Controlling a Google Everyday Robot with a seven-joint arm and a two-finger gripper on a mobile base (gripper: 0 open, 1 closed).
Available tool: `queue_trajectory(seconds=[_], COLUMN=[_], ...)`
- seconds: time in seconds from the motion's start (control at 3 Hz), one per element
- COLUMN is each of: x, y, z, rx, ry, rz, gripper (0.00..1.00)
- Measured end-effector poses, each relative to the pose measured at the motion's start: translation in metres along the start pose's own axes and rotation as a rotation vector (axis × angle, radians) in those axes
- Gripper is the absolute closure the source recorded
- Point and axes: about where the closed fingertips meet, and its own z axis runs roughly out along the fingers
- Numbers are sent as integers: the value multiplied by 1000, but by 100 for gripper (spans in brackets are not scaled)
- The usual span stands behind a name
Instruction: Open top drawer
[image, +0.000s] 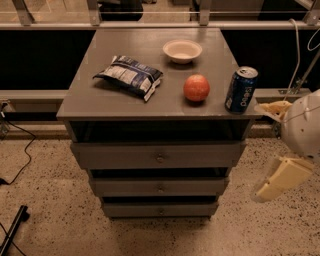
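The top drawer (125, 156) is the widest grey front of the grey cabinet (100, 100), with a small round metal knob (160, 159) at its centre. A dark gap shows between its upper edge and the cabinet top. Two narrower grey drawers (130, 187) sit below it. My gripper (280, 180), a cream part under the white rounded arm (305, 125), hangs at the right of the cabinet. It is level with the drawers, well apart from the knob, and holds nothing that I can see.
On the cabinet top lie a blue-and-white chip bag (129, 76), a white bowl (182, 50), a red apple (196, 88) and a blue soda can (241, 90) near the right front corner. A rail and dark wall stand behind. Cables (15, 165) lie on the speckled floor at left.
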Motion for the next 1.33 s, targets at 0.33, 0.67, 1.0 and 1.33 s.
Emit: queue_trajectory(seconds=[0.33,0.67,1.0,1.33], x=[-7,-12,13,15], y=[-4,14,42,32], z=[1,21,83,124], rx=[9,27,17,85], ry=[26,14,-76,-216], rz=[-7,-42,-42,-30], gripper=[0,0,0,0])
